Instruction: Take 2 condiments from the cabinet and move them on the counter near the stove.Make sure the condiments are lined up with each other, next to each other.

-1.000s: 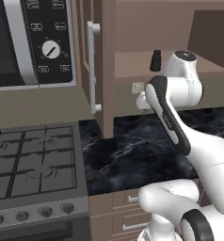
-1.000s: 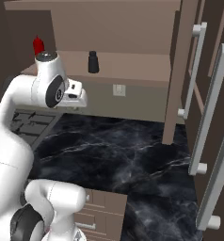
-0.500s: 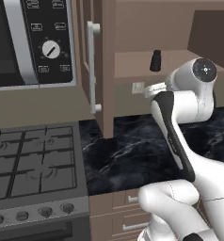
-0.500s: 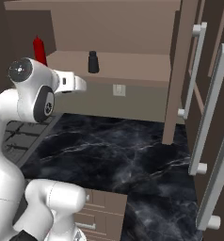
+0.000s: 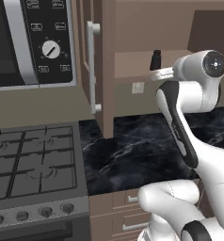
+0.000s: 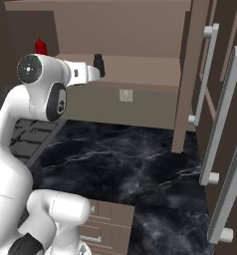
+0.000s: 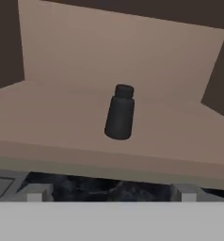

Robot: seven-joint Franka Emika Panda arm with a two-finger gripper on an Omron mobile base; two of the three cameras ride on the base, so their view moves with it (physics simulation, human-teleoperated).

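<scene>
A small dark bottle stands upright in the middle of the open cabinet's brown shelf; it also shows in the base views. The red squeeze bottle stands at the shelf's left end, half hidden behind my arm's joint. My gripper is open and empty, level with the shelf's front edge and short of the dark bottle, which is centred between the fingers. The hand points into the cabinet. Below lie the black veined counter and the stove to its left.
The open cabinet door with its pale bar handle stands between stove and shelf. Further open doors with long handles hang at the right. A microwave sits above the stove. A wall outlet is under the shelf, drawers below the counter.
The arm has lifted and swung the hand up from below the shelf to its front edge, facing the dark bottle. The jaws have widened slightly. Both bottles stay put.
</scene>
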